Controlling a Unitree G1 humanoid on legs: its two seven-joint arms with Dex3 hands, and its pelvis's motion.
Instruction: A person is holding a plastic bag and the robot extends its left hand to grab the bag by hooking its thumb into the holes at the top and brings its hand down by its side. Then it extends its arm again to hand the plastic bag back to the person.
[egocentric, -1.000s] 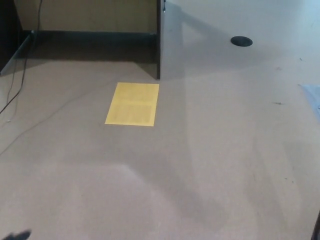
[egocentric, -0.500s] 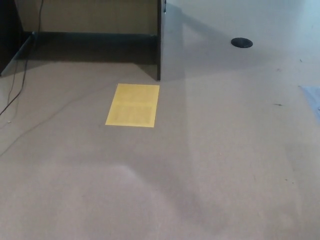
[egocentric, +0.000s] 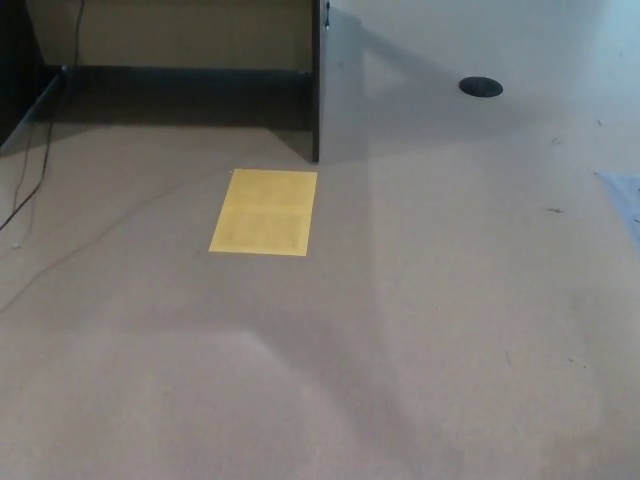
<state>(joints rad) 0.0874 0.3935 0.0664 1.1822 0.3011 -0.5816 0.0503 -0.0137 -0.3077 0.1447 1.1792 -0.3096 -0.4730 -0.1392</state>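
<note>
Mostly floor (egocentric: 200, 380) fills the head view: a plain beige-brown surface, matte, with faint scuffs and a soft pale patch of light low at the centre. On it lies a yellow sheet (egocentric: 264, 211), a flat rectangle, slightly skewed, just in front of the dark edge of a grey panel (egocentric: 316, 80) that stands upright at top centre. To the right of that edge spreads a broad grey surface (egocentric: 480, 200) with a round black hole (egocentric: 481, 87) near the top and a few small dark specks. At the far right edge a pale bluish scrap (egocentric: 625, 195) pokes in, cut off by the frame. Along the top left runs a tan wall (egocentric: 180, 30) with a dark baseboard (egocentric: 190, 80) beneath it, in shadow. A thin cable (egocentric: 30, 190) drops down the upper left and trails across the floor, and a dark object (egocentric: 15, 60) fills the top left corner.

Neither hand shows anywhere, so how far either is open, or what it holds, cannot be told. The bag is also out of sight, as is the person.
</note>
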